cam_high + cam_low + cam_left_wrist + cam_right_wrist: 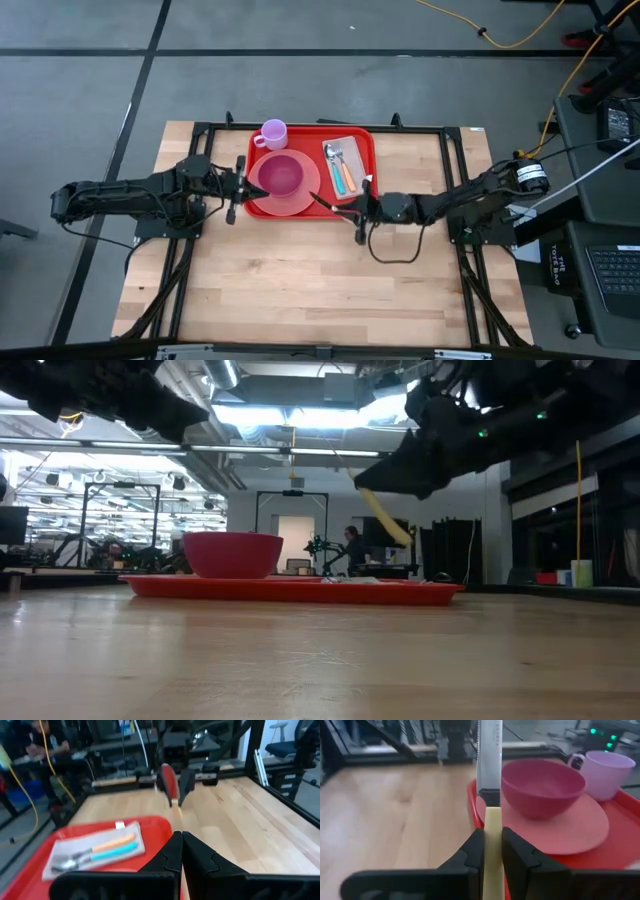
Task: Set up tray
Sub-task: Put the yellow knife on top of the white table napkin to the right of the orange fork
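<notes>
Right wrist view shows me my right gripper (492, 851) clamped on a yellow-handled knife (490, 765) beside the red tray (625, 827), which carries a plate (580, 827) and bowl (542, 787). From above, a napkin (347, 160) holds cutlery; left gripper (181, 851) closed, empty.

A: From the low view, how much of the tray (300, 589) can you make out?

B: Only its near rim, edge on. The cutlery on it is too flat and small to tell apart there, and the plate under the bowl (232, 555) is hidden behind that rim.

A: And the knife (489, 780)?

B: In the right wrist view its blade runs off the picture's edge, and the lower handle is visible between the right fingers (492, 851). From above it is only a thin dark sliver.

A: The left wrist view?

B: The tray corner is cut off, and the people beyond the tabletop (235, 820) are blurred.
</notes>
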`<action>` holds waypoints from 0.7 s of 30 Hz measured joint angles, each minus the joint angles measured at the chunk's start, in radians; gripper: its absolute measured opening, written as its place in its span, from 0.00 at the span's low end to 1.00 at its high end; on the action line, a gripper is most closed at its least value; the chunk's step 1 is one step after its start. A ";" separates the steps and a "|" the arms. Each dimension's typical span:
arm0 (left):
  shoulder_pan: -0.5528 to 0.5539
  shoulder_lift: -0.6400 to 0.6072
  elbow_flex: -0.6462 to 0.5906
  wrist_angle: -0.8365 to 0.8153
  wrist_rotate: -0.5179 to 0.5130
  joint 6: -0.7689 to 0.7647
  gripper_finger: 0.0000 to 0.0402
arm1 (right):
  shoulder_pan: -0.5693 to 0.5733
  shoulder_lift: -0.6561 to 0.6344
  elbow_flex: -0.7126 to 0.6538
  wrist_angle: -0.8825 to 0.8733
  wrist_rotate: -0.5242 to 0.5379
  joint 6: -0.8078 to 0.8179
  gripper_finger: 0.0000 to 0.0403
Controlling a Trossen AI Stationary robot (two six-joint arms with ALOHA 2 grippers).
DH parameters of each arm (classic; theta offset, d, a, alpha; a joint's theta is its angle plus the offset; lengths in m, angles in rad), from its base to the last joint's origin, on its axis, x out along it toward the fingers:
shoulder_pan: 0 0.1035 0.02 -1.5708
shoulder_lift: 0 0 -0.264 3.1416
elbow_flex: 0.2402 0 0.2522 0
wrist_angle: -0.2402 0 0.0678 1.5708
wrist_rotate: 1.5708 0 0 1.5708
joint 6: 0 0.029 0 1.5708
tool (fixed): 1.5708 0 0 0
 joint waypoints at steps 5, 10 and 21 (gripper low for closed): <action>0.004 0.036 0.001 0.032 0.003 0.028 0.00 | -0.083 0.000 0.000 0.047 -0.079 -0.019 0.12; 0.021 0.097 0.001 0.090 0.003 0.009 0.00 | -0.134 0.000 0.000 0.070 -0.095 -0.029 0.12; 0.164 0.222 0.000 0.275 -0.006 0.017 0.00 | -0.214 0.000 0.000 0.070 -0.130 -0.024 0.12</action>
